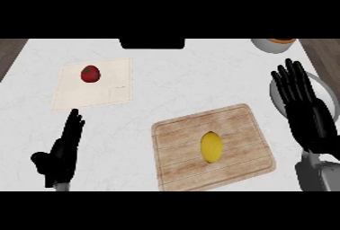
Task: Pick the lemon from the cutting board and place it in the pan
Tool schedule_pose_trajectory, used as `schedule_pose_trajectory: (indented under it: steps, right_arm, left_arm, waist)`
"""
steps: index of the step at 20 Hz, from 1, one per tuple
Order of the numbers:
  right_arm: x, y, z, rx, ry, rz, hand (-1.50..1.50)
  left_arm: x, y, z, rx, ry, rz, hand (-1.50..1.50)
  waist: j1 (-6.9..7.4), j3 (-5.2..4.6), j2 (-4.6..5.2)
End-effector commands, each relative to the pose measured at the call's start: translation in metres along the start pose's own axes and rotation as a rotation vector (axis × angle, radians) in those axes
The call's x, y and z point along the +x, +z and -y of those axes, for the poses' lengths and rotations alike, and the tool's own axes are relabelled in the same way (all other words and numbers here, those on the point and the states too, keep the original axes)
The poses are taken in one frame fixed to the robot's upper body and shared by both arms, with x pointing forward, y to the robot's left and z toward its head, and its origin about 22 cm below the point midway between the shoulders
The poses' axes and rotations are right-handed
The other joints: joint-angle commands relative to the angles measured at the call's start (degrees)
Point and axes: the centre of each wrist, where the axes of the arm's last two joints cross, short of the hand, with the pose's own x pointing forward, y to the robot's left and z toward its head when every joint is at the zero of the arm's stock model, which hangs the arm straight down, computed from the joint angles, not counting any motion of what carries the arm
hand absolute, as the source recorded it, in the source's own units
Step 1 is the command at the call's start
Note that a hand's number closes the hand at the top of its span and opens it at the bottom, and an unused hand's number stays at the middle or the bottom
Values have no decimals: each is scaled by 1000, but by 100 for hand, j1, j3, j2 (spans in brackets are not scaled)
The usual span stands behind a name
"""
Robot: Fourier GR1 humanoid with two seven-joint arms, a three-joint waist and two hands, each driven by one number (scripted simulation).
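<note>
Lemon [212, 146] on the cutting board [212, 152], both hands clear of it.

I see the lemon lying mid-board on the worktop [179, 85]. My right hand [306, 112] hovers to its right with fingers straight and spread, over the pan's [327, 90] grey rim. My left hand [61, 152] rests open near the lower left, well apart from the lemon.

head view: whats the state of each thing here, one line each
lemon: lying on the cutting board, untouched
cutting board: flat on the counter, holding only the lemon
pan: at right edge, mostly hidden behind right hand
right hand: open, fingers straight, holding nothing
left hand: open, holding nothing
red fruit: sitting on the pale mat
</note>
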Motion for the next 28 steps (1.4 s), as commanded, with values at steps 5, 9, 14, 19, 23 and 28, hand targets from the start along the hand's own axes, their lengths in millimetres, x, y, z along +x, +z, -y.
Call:
schedule_pose_trajectory:
  steps: [5,9,14,19,23,28]
  right_arm:
    - [7,8,-9,176,-42,24,150]
    - [-14,62,8,-156,228,-171,-150]
    - [6,111,22,-4,342,-145,-150]
    - [31,83,36,57,518,-156,-150]
    - [35,57,29,170,622,-252,-150]
    - [40,39,-31,297,718,-366,-150]
  left_arm:
    - [47,-28,28,-196,22,242,0]
    - [47,-7,53,-271,72,217,0]
    - [45,-6,50,-295,72,218,0]
    - [40,-12,65,-286,54,211,0]
    - [46,5,61,-324,78,222,0]
    - [50,-8,51,-319,64,224,0]
  waist:
    - [-41,69,-42]
    - [-189,66,-75]
    - [-42,68,-47]
    - [4,66,-34]
    - [97,66,-29]
    - [131,59,-24]
